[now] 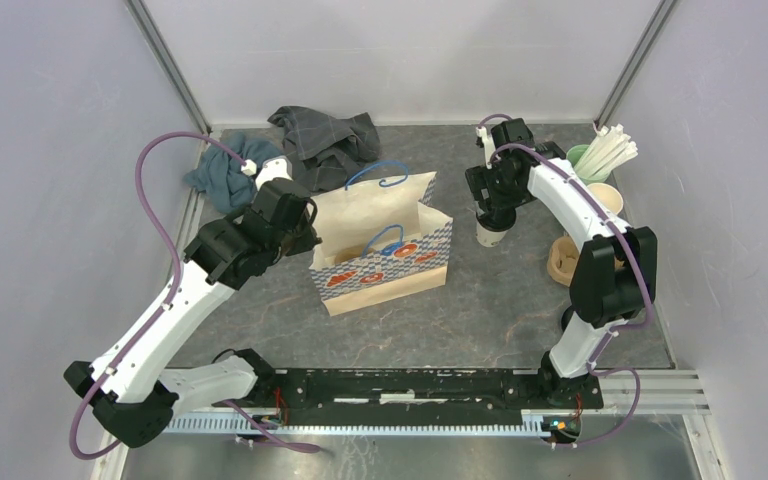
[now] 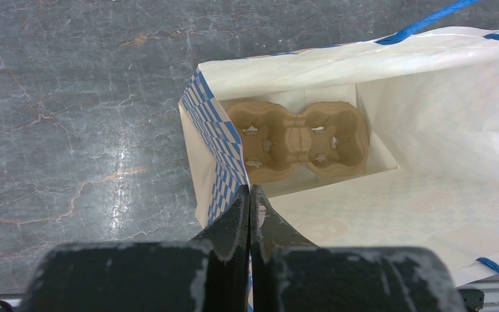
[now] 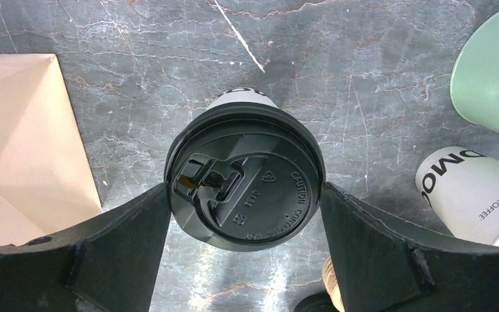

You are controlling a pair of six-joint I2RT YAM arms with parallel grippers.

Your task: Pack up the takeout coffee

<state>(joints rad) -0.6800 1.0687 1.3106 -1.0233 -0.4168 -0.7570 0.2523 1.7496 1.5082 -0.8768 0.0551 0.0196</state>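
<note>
Walls [image 1: 50, 120]: plain pale grey panels on the left, back and right.
Corner posts [image 1: 170, 65]: slim metal struts, one at each back corner.
Bench [image 1: 500, 300]: dark grey marbled top with lighter veins.
Rail [image 1: 410, 385]: black bar along the near edge, on ribbed metal.
Light: soft and even, with a pale glare on the Bench in the left wrist view.

The takeout coffee [image 3: 245, 179] is showing a black lid on a white cup. The bag [image 1: 385, 205] is showing cream, blue-white checks, blue handles. The table [image 1: 520, 300] is showing grey marbling.
</note>
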